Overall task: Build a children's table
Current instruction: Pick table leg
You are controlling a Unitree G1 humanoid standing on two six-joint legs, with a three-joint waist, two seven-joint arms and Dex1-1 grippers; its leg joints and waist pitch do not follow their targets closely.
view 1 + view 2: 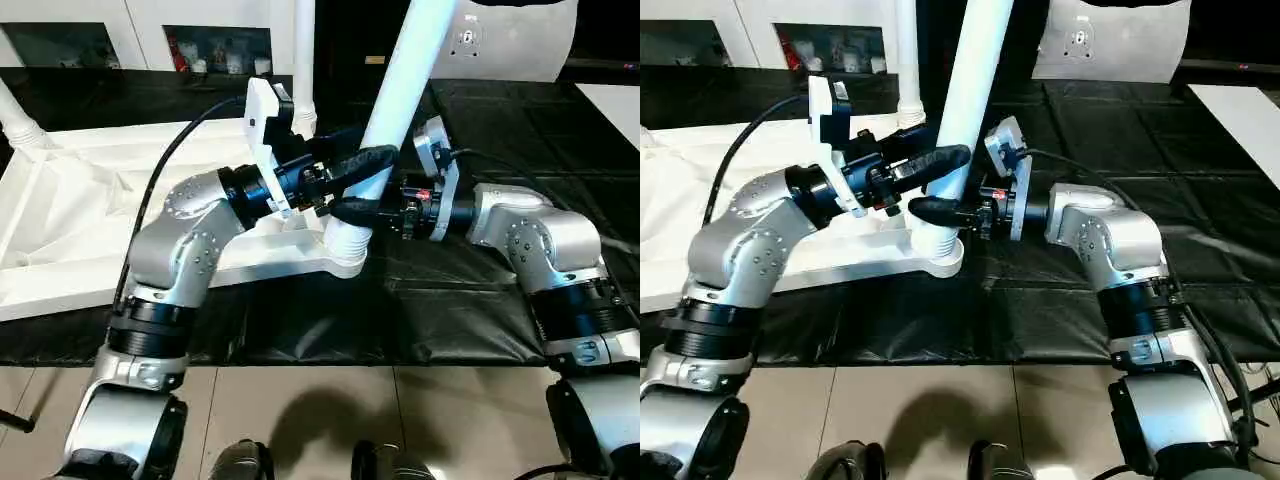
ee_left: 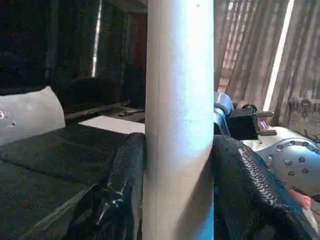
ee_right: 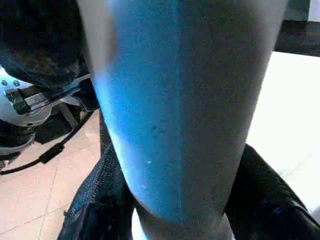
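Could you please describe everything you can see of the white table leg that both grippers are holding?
The long white tapered plastic leg stands tilted, its ribbed lower end in the near corner socket of the white upturned tabletop. The left gripper clamps it above, and the right gripper clamps it just below.

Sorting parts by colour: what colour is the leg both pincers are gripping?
White, like the tabletop; the leg shows best in the left eye view.
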